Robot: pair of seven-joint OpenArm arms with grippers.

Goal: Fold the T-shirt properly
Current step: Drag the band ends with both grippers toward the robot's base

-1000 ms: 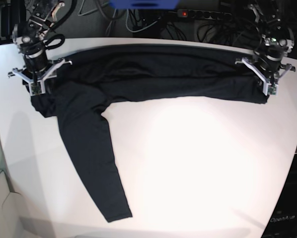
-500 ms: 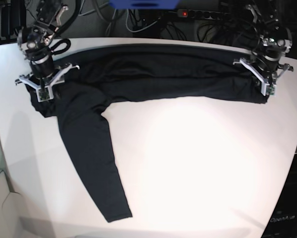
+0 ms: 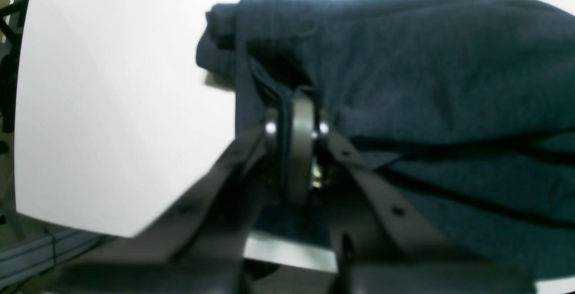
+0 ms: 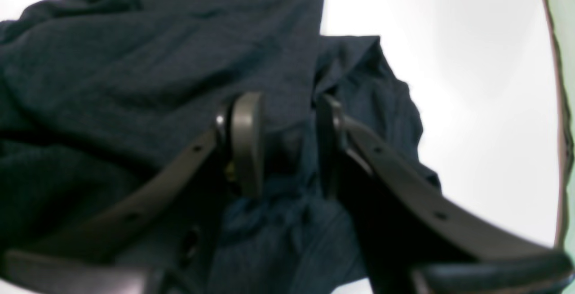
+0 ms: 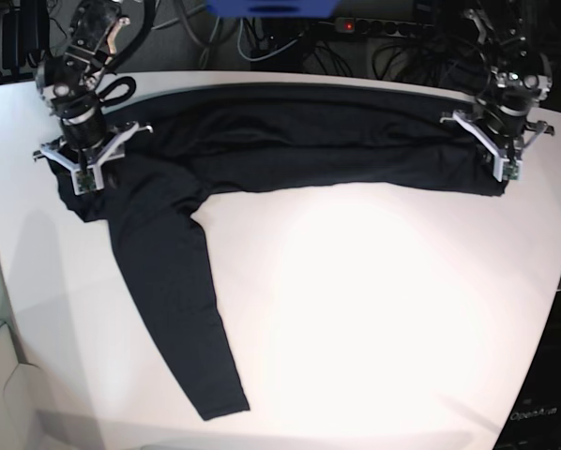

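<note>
Sleeve cloth reaches nearest to the front edge of the white table: one long sleeve of the black T-shirt runs down and forward from the shoulder on the base view's left, lying flat with its cuff near the table's front. Farther back, the shirt's body stretches as a folded band across the table's far side. At its end on the view's right, the left gripper is clamped tight on a fold of the shirt's edge, cloth pinched between its pads. At the other end, the right gripper stands over bunched fabric, its jaws parted with cloth between them, not pinched. Cables lie behind the table.
</note>
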